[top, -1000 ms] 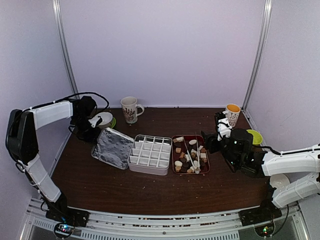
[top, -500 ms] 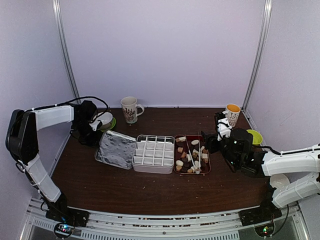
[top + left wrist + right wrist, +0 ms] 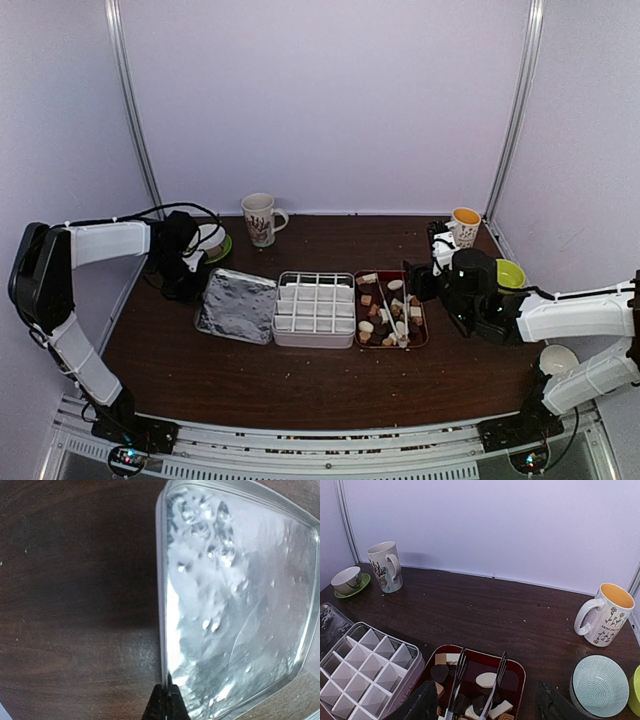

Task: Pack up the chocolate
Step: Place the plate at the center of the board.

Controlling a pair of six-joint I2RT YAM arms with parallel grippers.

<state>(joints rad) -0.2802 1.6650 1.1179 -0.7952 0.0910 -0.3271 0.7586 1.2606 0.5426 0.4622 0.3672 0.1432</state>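
- The clear lid [image 3: 237, 306] has been dragged rightward over the tabletop [image 3: 300, 380] by the left tool [image 3: 166, 687] and laid flatter.
- The divided white box [image 3: 314, 309] and dark red tray [image 3: 514, 677] have been shifted right.

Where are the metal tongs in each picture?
Top view: the tongs lie in the red tray, right of the middle.
Left wrist: not in it.
Right wrist: the tongs are at the bottom middle, in the red tray.
Shared landmark: the shiny lid shows in all three.
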